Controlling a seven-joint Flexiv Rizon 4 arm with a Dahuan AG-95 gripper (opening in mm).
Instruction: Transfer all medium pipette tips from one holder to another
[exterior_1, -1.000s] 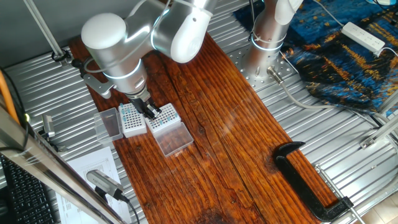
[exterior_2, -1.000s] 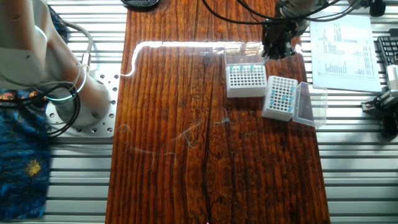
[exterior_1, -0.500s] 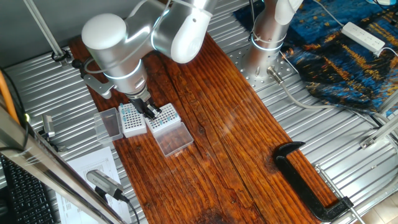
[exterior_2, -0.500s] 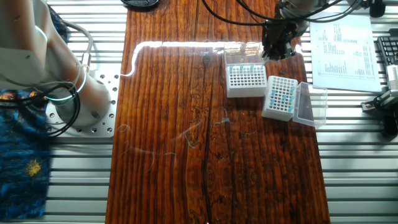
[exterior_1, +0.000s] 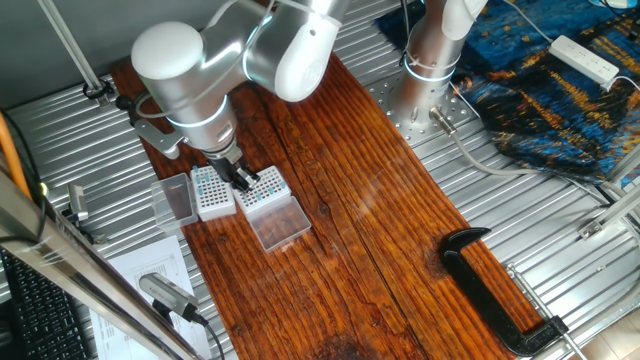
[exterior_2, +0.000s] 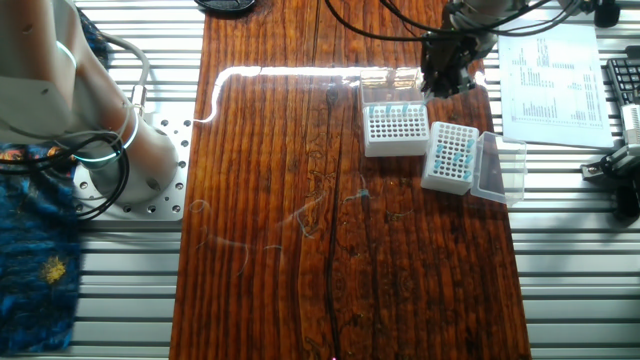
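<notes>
The pincer (exterior_1: 242, 180), its opening impossible to tell, hangs over two racks (exterior_2: 396, 129) (exterior_2: 451, 157) of teal tips (exterior_2: 458, 155) on the counter (exterior_2: 280, 200).

gripper (exterior_1: 242, 178): jaw state too small and dark to tell | gripper top cut off by the 12 o'clock edge in the other fixed view | medium pipette tips (exterior_2: 455, 153): only teal specks, count unreadable | clear-sided rack (exterior_1: 266, 188): its 10 o'clock corner hidden behind the fingers | printed sheet (exterior_2: 552, 70): text illegible
</notes>
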